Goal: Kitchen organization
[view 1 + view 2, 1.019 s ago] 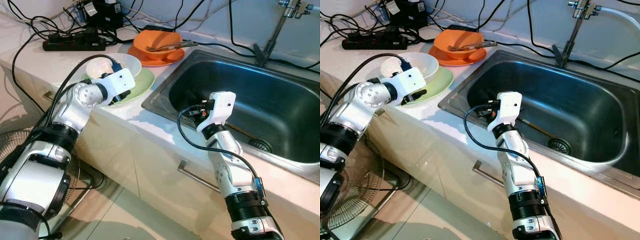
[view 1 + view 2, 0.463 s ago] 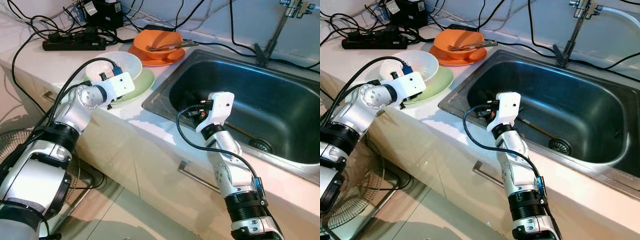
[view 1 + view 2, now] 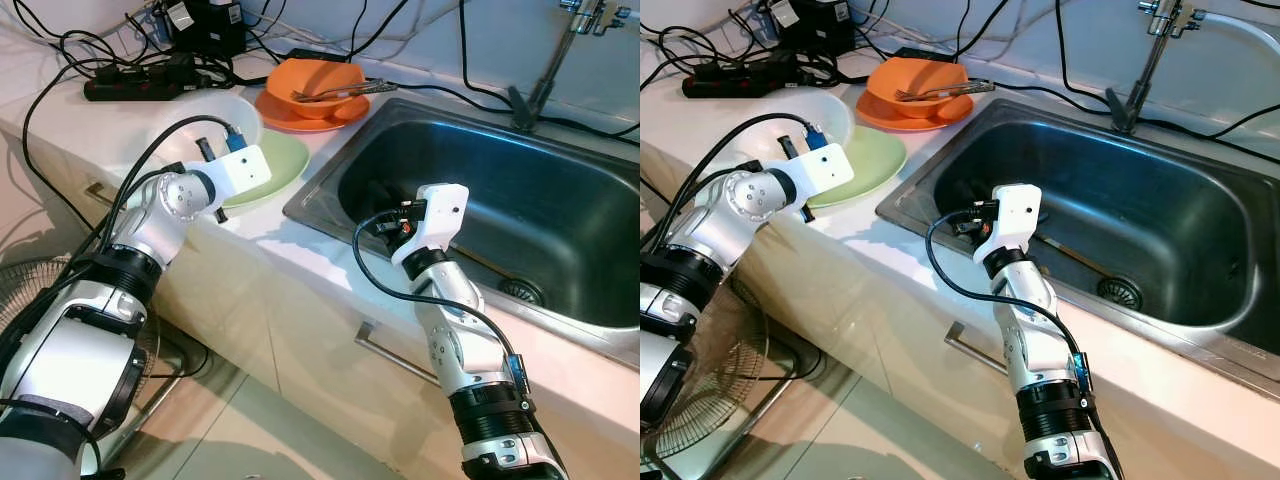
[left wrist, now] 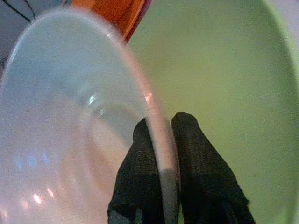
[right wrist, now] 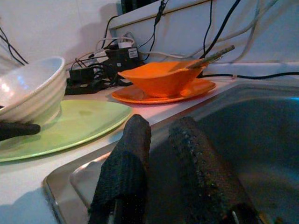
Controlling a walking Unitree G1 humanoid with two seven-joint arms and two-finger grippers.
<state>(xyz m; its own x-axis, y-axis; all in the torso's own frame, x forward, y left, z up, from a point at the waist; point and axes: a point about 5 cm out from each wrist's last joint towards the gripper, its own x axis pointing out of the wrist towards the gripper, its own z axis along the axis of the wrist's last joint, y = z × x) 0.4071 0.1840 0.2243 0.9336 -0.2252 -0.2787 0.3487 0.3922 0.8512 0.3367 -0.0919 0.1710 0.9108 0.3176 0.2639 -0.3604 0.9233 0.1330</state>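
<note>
My left claw (image 4: 161, 154) is clenched on the rim of the white bowl (image 4: 79, 121), one finger inside the wall and one outside, and the bowl is tipped up off the green plate (image 3: 275, 165) that lies just under and beyond my fingers. Past the plate, farther along the desk (image 3: 120, 120), an orange bowl (image 3: 318, 82) sits on an orange plate (image 3: 290, 112) with utensils laid across it. My right claw (image 5: 159, 154) is held level above the near left edge of the sink (image 3: 560, 190), its two fingers close together with nothing between them, well apart from the dishes. I judge the tidying to be at an early stage: only the white bowl is in hand, not yet set anywhere new, while the green plate and the orange set lie untouched by the sink.
</note>
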